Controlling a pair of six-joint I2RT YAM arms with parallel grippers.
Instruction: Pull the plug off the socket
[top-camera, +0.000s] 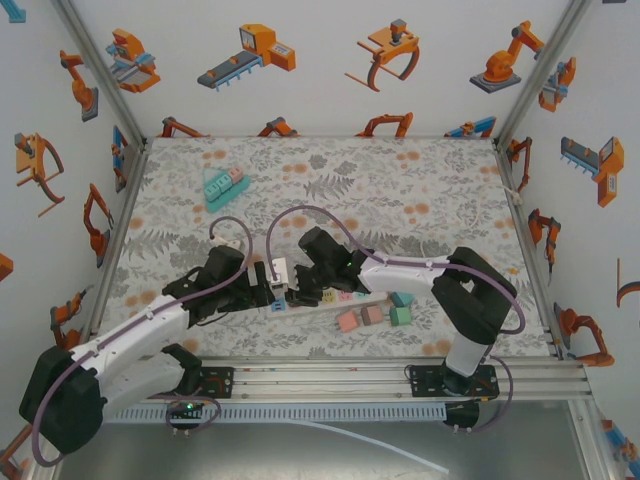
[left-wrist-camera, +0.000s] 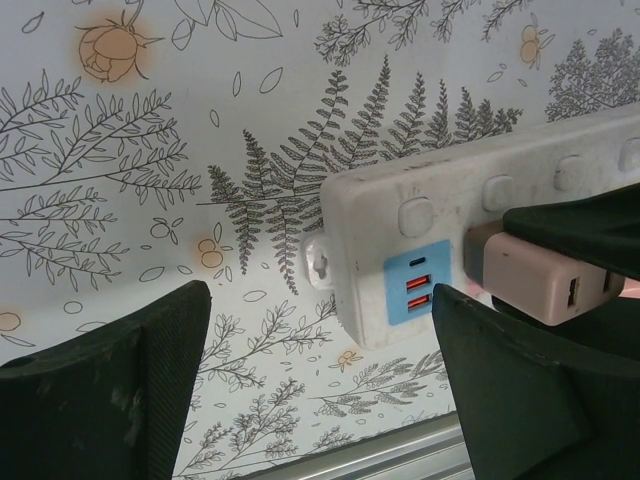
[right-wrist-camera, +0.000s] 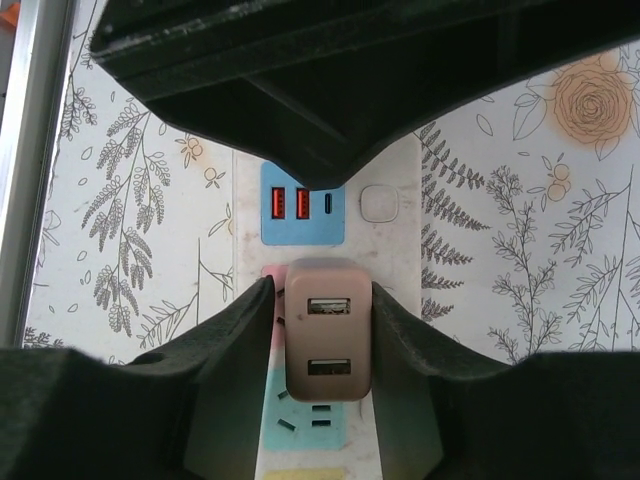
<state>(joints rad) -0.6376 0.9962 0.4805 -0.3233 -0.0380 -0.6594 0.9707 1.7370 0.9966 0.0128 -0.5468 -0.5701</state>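
On tabletop (top-camera: 400, 190) near front, plug (right-wrist-camera: 328, 340) sat in strip (left-wrist-camera: 400, 250), R end effector (right-wrist-camera: 328, 300) clamped on its sides. L end effector (left-wrist-camera: 320, 335) stood wide astride strip end, not touching. Risk: strip unheld, so pull could lift it w/ plug; off-axis tug could slip grip.

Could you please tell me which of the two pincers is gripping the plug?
The right pincer: its fingers press both sides of the pinkish plug, whereas the left pincer stands open, the power strip end between its fingers.
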